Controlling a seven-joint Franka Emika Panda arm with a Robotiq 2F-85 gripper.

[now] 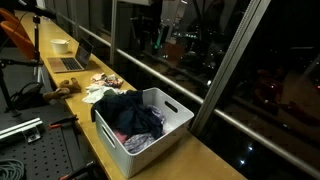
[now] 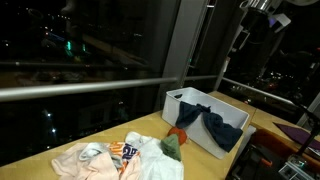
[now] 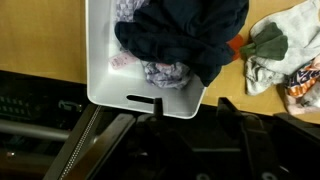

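Observation:
A white plastic bin (image 3: 100,60) sits on the wooden table, filled with clothes. A dark navy garment (image 3: 185,35) lies on top and hangs over the bin's rim, with a pale patterned cloth (image 3: 165,73) under it. In the wrist view my gripper (image 3: 190,103) hovers high above the bin's end wall with the handle slot. Its two dark fingers (image 3: 155,104) stand apart with nothing between them. Both exterior views show the bin (image 1: 178,108) (image 2: 185,100) and the dark garment (image 1: 125,108) (image 2: 205,122). The arm (image 2: 262,12) hangs well above the bin.
A pile of loose clothes (image 2: 115,158) (image 1: 100,88) lies on the table beside the bin, including a green and orange piece (image 3: 268,42). A laptop (image 1: 72,60) and a bowl (image 1: 61,45) stand farther along. Dark windows with a railing (image 2: 90,85) run behind the table.

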